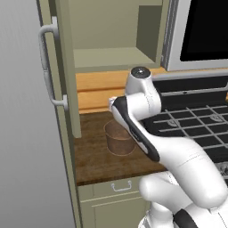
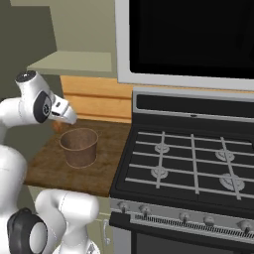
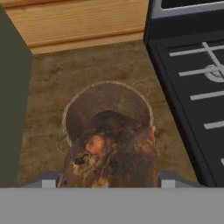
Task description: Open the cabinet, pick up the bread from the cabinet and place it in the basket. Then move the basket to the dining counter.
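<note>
The cabinet point(image 1: 111, 31) stands open, its panelled door point(image 1: 62, 67) swung out to the left with the bar handle point(image 1: 46, 67) showing. Its shelf is bare. The round brown woven basket point(image 1: 119, 138) point(image 2: 79, 146) sits upright on the short dark wood worktop. My gripper point(image 2: 59, 118) hangs just above the basket's far rim, shut on the bread point(image 3: 111, 153), a dark crusty loaf. In the hand view the bread sits between my fingertips and overlaps the basket's point(image 3: 109, 98) open mouth. The dining counter is out of view.
The worktop point(image 1: 93, 156) has olive drawers point(image 1: 120, 187) below and a light wood backsplash point(image 2: 99, 101) behind. A black gas stove point(image 2: 188, 158) adjoins it on the right, with a microwave point(image 2: 188, 39) above. The open door edge stands close to the basket's left.
</note>
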### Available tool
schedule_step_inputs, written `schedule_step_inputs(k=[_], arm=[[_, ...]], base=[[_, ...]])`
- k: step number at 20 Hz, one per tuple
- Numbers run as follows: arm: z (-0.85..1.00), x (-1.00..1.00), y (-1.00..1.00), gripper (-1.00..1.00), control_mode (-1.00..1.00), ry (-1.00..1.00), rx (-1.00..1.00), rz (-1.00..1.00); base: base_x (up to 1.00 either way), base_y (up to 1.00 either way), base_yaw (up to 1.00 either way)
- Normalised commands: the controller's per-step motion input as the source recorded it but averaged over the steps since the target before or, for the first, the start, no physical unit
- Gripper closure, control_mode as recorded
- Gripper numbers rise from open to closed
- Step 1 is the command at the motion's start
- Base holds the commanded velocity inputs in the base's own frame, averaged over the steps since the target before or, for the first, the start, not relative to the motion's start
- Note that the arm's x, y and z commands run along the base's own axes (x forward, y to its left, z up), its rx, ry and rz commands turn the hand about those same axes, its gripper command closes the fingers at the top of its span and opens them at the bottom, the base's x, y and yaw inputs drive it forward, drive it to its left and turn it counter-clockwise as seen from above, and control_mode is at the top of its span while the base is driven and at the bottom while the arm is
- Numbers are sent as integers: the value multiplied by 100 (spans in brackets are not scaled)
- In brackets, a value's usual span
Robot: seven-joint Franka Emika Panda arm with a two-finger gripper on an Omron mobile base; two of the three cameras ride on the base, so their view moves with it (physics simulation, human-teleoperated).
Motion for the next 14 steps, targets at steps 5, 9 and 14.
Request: schedule_step_inputs(k=[5, 9, 14], arm=[[-87, 43, 1, 100, -100, 1, -1, 7], [-21, 76, 0, 100, -100, 0, 0, 3], [-48, 72, 0, 100, -100, 2, 0, 3]], base=[[0, 0, 0], [0, 0, 0], [0, 0, 0]])
